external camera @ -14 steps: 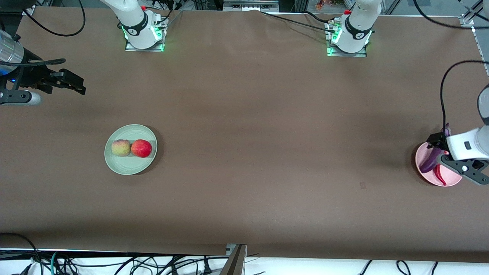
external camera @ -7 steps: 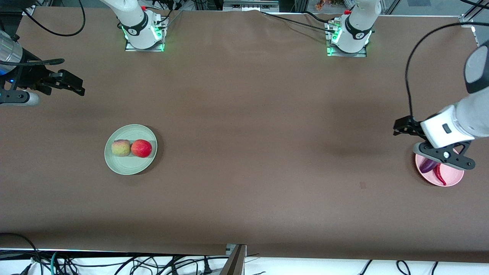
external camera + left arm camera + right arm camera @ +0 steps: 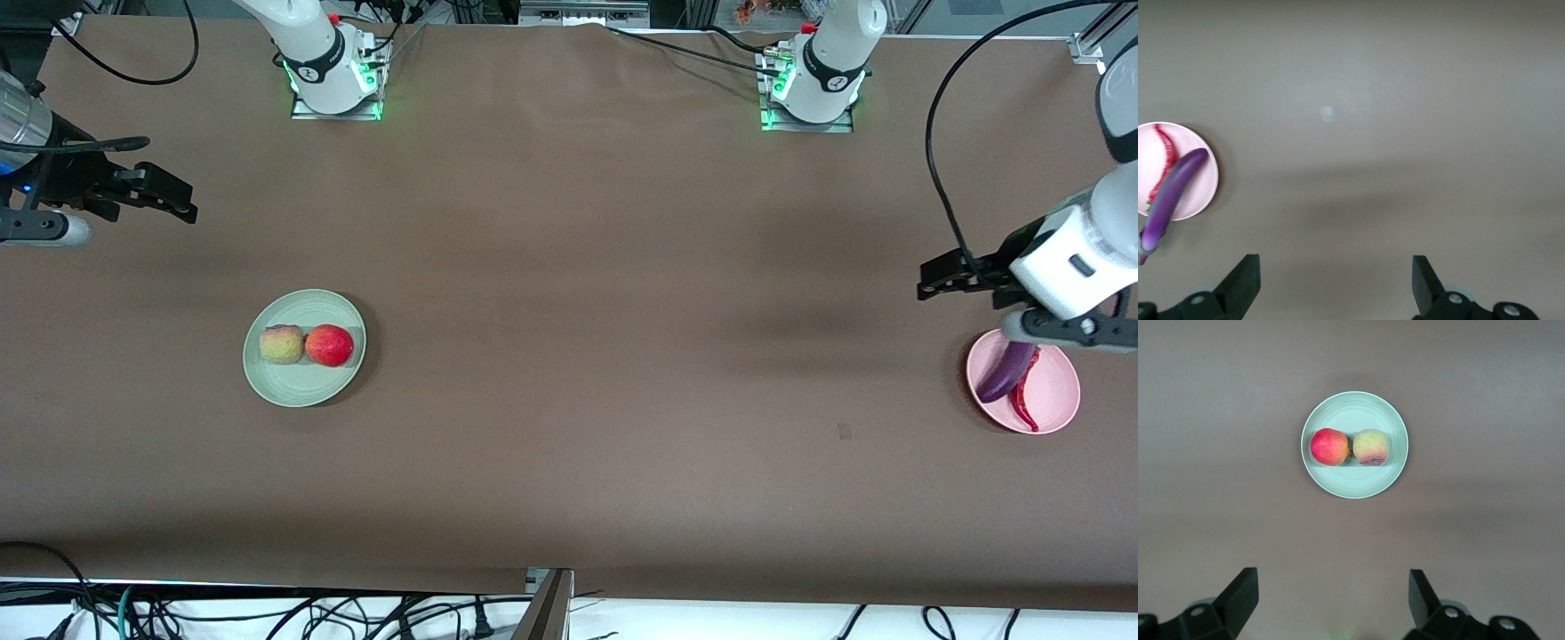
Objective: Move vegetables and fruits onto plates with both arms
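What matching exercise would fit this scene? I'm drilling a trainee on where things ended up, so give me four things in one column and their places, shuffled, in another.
Things:
1. eggplant
2. red fruit
3. left claw
4. right claw

Places:
A. on the green plate, beside the yellow-green fruit
B. open, near the right arm's end of the table
C. on the pink plate, beside the chili pepper
D. open, over bare table beside the pink plate

Pairs: 1-C, 2-A, 3-D, 4-B
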Controlling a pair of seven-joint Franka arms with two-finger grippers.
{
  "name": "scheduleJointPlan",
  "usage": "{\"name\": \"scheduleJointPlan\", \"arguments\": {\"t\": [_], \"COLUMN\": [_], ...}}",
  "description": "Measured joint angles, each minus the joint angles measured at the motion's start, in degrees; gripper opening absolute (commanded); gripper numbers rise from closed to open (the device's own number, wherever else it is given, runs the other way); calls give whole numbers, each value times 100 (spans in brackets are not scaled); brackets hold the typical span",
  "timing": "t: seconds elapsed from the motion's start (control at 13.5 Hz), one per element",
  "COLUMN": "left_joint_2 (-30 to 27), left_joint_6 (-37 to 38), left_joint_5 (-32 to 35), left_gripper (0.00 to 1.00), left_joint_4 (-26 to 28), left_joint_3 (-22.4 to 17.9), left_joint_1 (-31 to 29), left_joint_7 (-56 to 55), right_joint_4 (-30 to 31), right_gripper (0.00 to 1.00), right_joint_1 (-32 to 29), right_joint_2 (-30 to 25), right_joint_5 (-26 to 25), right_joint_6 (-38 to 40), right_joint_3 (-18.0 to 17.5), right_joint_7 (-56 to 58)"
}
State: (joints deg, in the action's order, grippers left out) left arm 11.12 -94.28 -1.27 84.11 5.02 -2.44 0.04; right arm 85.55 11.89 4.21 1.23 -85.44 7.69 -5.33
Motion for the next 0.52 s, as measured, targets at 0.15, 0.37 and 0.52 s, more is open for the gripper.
{"name": "scheduleJointPlan", "arguments": {"t": [0.15,0.37,0.52], "left_joint_2": [-678,-1064,-1068], "left_joint_6": [-391,-507,-544], "left_joint_5": [-6,-6,-6], "left_gripper": [100,100,100], "left_joint_4": [900,1390,1462], "left_joint_3": [-117,-122,-125], "left_joint_1": [58,202,222], "left_joint_7": [-1,-23,-33], "right_joint_4": [-1,-2,-2], "right_gripper": [99,99,99], "right_joint_1": [0,0,0], "right_joint_2": [1,1,1], "right_joint_5": [0,0,0], "right_joint_6": [0,-1,-1], "right_joint_3": [0,0,0], "right_joint_7": [0,0,-1]}}
